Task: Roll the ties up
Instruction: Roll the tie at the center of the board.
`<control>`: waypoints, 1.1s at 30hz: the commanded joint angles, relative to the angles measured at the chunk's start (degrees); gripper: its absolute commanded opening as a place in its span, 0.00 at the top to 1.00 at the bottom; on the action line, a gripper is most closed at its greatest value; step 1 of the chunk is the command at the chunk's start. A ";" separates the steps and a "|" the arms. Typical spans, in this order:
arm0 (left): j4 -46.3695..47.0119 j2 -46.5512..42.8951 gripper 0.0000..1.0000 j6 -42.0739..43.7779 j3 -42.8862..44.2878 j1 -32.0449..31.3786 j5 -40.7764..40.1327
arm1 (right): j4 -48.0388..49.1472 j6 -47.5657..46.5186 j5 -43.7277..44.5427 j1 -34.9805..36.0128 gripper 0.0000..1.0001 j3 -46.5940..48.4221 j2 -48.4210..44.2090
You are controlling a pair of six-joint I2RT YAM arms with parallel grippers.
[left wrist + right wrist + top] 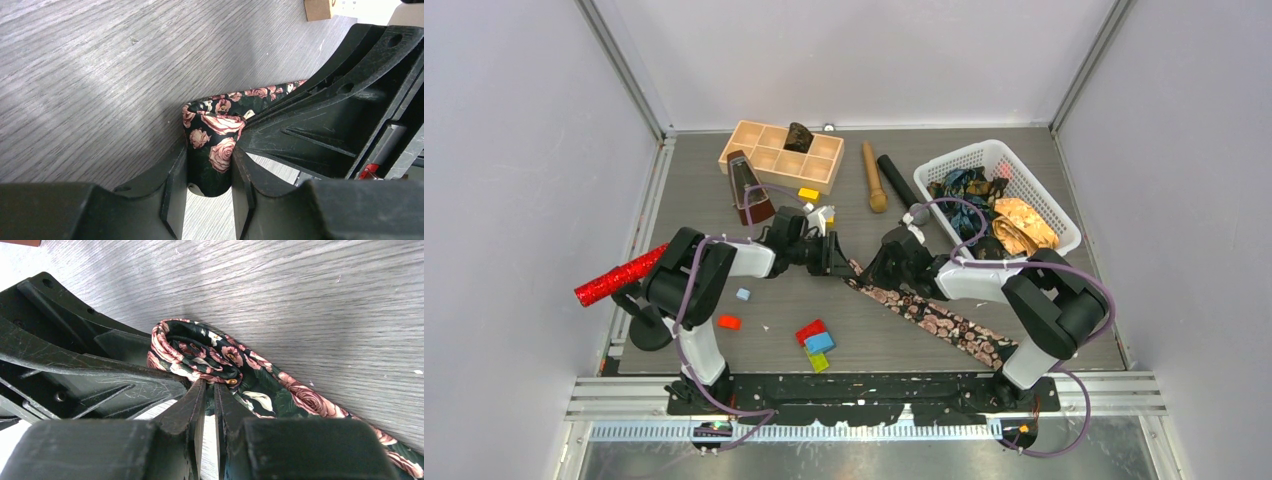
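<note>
A black tie (944, 322) printed with pink roses lies slantwise on the table, its upper end curled into a small roll (215, 145). My left gripper (842, 262) has its two fingers pressed against both sides of that roll (210, 155). My right gripper (871, 275) faces it from the other side, its jaws nearly together with the tie's fabric pinched between them (209, 387), right beside the roll (200, 347). More ties, a dark blue-teal one (969, 190) and a golden-orange one (1024, 225), lie bunched in the white basket (969, 152).
A wooden compartment tray (779, 150) and a metronome (749, 190) stand at the back left. A wooden pestle (874, 178) and a black cylinder (896, 180) lie at the back middle. A red glittery microphone (619, 275) is at the left edge. Coloured blocks (814, 340) lie near the front.
</note>
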 commanded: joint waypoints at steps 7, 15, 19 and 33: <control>-3.59 1.56 0.75 0.57 1.21 -0.66 1.96 | 0.51 -0.91 0.86 0.76 0.77 -2.04 -0.86; -5.65 0.11 0.76 1.07 1.30 -0.66 -1.07 | -4.53 -2.45 3.93 0.75 0.67 -3.35 -8.62; -7.74 -1.54 0.76 1.90 1.39 -0.74 -2.81 | -10.29 -4.60 9.14 0.69 0.67 -3.56 -11.86; -9.91 -4.43 0.76 2.39 1.39 -0.83 -5.37 | -30.15 -8.27 26.26 0.50 0.76 -1.48 -15.16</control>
